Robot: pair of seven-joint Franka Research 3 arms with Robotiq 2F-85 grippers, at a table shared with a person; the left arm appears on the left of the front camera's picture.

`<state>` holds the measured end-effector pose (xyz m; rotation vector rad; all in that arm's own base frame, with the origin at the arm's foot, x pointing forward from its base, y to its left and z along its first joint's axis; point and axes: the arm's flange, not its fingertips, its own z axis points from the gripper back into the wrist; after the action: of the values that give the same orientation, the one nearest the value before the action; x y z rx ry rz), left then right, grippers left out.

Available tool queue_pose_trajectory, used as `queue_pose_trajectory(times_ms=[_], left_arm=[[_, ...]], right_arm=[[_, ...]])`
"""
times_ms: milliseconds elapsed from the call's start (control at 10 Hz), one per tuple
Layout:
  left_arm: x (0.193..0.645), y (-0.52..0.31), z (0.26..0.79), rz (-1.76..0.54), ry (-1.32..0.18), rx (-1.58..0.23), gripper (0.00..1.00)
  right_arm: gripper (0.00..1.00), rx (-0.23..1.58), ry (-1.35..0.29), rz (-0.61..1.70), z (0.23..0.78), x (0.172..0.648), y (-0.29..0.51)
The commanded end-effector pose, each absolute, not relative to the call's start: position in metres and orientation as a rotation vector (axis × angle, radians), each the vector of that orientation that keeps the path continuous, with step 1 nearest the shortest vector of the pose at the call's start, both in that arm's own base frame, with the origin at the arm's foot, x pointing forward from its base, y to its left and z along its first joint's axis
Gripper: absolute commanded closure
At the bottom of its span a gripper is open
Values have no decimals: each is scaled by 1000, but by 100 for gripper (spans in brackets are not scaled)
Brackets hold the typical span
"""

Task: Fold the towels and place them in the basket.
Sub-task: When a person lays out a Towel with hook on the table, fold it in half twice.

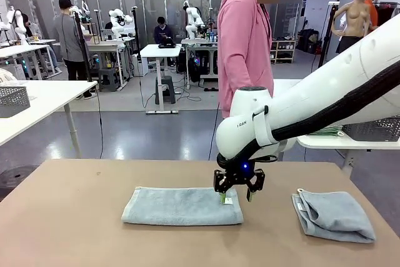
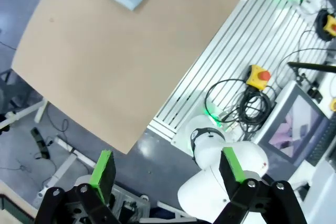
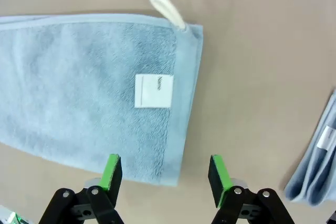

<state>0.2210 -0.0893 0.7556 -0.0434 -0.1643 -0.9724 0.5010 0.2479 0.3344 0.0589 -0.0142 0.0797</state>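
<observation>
Grey-blue terry on the brown tabletop (image 1: pixel 75 217): one folded towel (image 1: pixel 181 206) lies flat at the middle, white label (image 3: pixel 154 91) up, and the right gripper (image 1: pixel 235 197) hovers just over its right end with fingers (image 3: pixel 111 171) spread open, straddling the towel's edge. A second folded towel (image 1: pixel 333 216) sits well apart to the right. The left gripper (image 2: pixel 168 174) hangs off the tabletop's edge, fingers wide open and empty.

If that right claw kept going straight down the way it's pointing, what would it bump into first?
Probably the end of the flat towel: the right gripper points down with open jaws straddling its edge, one finger over cloth, the other over bare table.
</observation>
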Motion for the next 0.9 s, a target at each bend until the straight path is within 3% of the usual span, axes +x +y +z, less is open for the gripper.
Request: queue_pose_trajectory(times_ms=[0, 200, 300, 800], left_arm=[[207, -100, 756, -964, -154, -17, 0], [185, -99, 767, -910, -235, -28, 0], [204, -99, 761, -983, -182, -28, 0], [204, -99, 761, -983, -182, -28, 0]], right_arm=[[16, 70, -21, 46, 315, 516, 245], [16, 64, -8, 64, 303, 525, 241], [16, 70, -9, 74, 299, 528, 241], [16, 48, 44, 83, 289, 535, 242]])
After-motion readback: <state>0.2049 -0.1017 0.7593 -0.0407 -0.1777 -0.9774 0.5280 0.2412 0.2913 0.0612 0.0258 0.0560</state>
